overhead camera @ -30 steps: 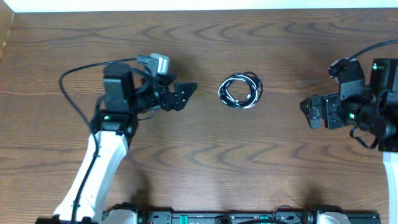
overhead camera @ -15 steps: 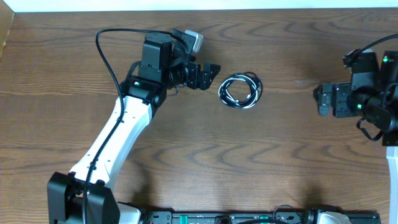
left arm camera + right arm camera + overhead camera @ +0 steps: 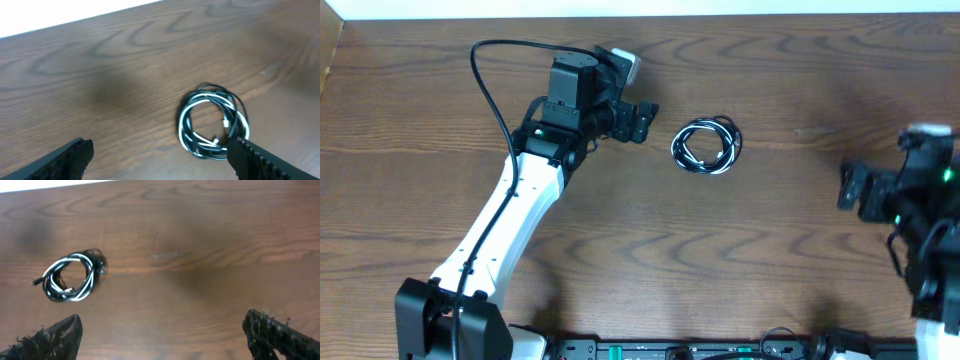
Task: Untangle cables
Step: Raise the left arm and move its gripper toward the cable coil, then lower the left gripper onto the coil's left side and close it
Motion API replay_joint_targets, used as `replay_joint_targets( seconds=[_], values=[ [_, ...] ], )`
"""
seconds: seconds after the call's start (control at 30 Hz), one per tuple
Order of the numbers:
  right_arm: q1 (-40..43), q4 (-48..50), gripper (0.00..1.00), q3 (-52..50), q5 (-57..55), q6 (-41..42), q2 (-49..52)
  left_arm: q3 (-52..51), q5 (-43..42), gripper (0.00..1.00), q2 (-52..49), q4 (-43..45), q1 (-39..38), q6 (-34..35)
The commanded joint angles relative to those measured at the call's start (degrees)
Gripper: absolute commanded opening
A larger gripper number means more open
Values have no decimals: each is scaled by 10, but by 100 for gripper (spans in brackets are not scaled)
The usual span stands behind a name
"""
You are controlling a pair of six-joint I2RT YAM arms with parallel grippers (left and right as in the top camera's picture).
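While the cables [image 3: 707, 146] lie coiled in one black-and-white ring on the table [image 3: 770, 260], the left gripper [image 3: 642, 118] hangs near their left side — jaws wide, holding nothing. Well apart on the other side, the right gripper [image 3: 850, 187] is also spread wide and empty.

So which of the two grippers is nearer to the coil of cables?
The left gripper. Only a short stretch of table separates it from the coiled cables; the right gripper is much farther away, on the opposite side.

Wood table [image 3: 620, 230], coiled cables [image 3: 707, 146] on it
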State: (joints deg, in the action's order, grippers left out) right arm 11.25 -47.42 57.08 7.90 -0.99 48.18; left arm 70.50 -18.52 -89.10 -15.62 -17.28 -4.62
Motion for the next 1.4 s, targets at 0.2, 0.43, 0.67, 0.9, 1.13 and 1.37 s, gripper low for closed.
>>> replay_joint_targets(
  seconds=[0.2, 0.43, 0.67, 0.9, 1.13, 1.37],
  values=[
    [3, 8, 99, -28, 59, 39, 45, 11, 16, 91, -64, 12, -13, -17],
    [3, 3, 99, -28, 97, 22, 95, 23, -16, 91, -128, 44, -50, -22],
    [3, 5, 99, -28, 99, 22, 141, 53, -16, 91, -184, 42, -84, -22],
    [3, 0, 99, -28, 126, 5, 149, 86, -20, 91, -243, 42, -87, 4],
    [3, -24, 99, -28, 142, -4, 149, 90, -25, 90, -285, 45, -87, 4],
    [2, -40, 99, -28, 150, -9, 149, 90, -25, 82, -313, 59, -87, 4]
  ],
)
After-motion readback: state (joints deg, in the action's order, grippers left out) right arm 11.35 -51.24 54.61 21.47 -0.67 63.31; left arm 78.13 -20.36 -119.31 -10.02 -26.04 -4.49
